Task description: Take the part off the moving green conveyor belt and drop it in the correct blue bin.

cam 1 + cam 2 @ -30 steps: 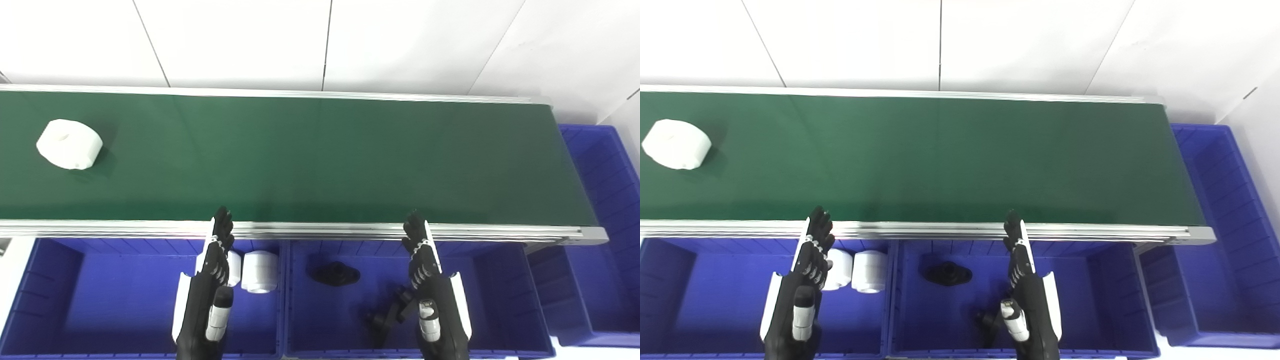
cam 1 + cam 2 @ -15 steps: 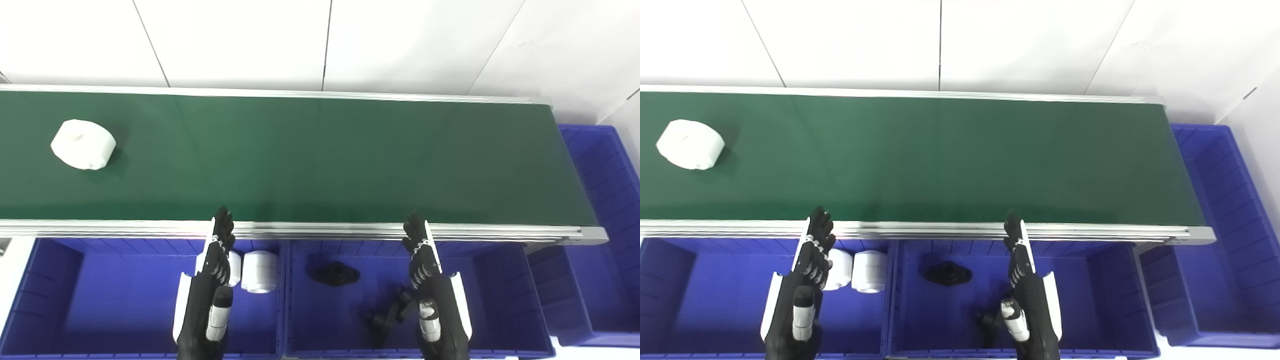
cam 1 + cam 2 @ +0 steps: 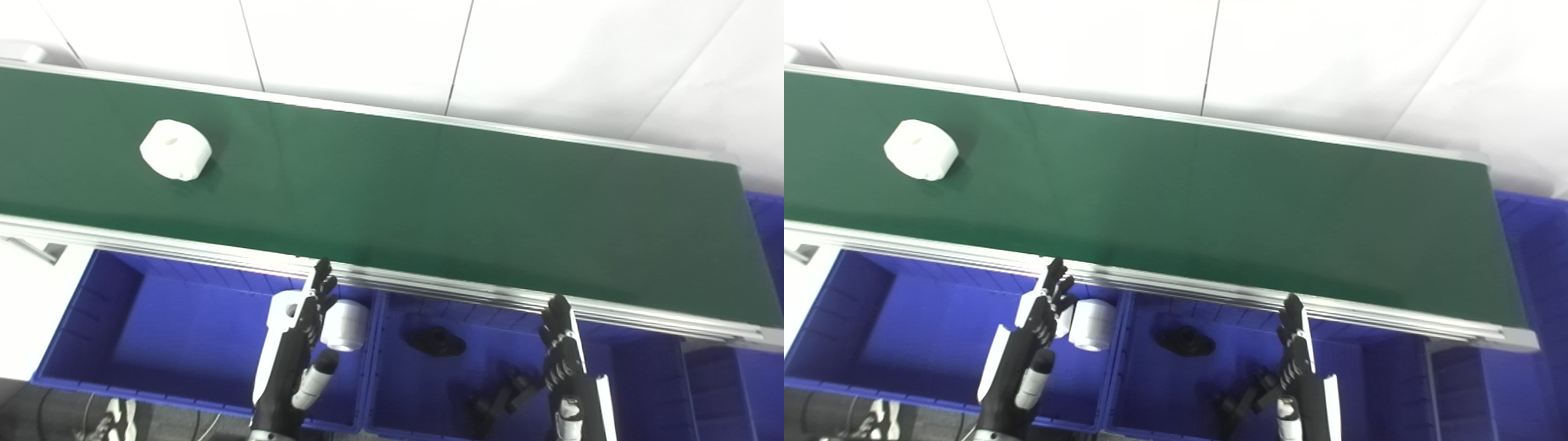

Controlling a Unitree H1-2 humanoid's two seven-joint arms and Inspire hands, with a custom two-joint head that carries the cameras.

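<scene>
white part [image 3: 176, 149] sits upper left of frame on the green belt [image 3: 429, 184] | my left hand [image 3: 294, 361] and right hand [image 3: 566, 373] both empty, fingers straight and apart, over the blue bins [image 3: 153, 343] | best bet imo: wait, then grab from above with the left

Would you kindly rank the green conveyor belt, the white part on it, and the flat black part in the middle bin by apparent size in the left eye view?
1. Green conveyor belt, by far the largest.
2. White part.
3. Flat black part, slightly smaller-looking, though the two are close and at different distances, so that order is unsure.
</scene>
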